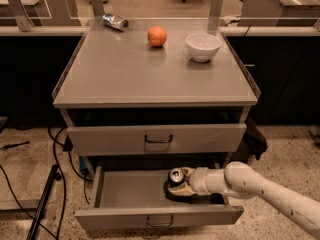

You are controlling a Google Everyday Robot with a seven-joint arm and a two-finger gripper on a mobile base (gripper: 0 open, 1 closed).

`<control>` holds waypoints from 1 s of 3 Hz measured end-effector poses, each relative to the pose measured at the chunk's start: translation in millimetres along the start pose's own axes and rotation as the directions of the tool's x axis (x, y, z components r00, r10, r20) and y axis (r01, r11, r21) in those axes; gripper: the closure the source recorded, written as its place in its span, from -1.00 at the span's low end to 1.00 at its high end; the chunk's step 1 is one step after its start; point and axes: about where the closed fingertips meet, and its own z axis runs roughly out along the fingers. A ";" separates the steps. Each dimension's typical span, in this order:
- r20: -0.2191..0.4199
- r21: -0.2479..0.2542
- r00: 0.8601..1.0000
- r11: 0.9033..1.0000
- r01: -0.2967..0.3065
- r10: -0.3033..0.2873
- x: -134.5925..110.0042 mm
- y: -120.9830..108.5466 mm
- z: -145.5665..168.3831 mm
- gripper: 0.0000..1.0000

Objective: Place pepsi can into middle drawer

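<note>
The tool grips the can, upright inside the open drawer, right of its middle. I cannot tell whether the can touches the floor. Letting go too high could tip it. A sideways withdrawal could knock it over, and a steep lift could strike the upper drawer.

the hand sits in the open middle drawer, covering part of the body of the pepsi can; its silver top and part of its dark side show. the arm is cut off at the lower right edge. the drawer's rear is lost in shadow.
</note>
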 end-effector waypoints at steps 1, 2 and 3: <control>-0.030 -0.022 1.000 1.000 0.004 -0.005 10.8 -3.5 16.5 1.00; -0.043 -0.032 0.999 0.999 0.000 -0.001 18.4 -5.5 25.4 1.00; -0.047 -0.043 0.999 0.999 -0.012 0.010 26.9 -6.0 36.3 1.00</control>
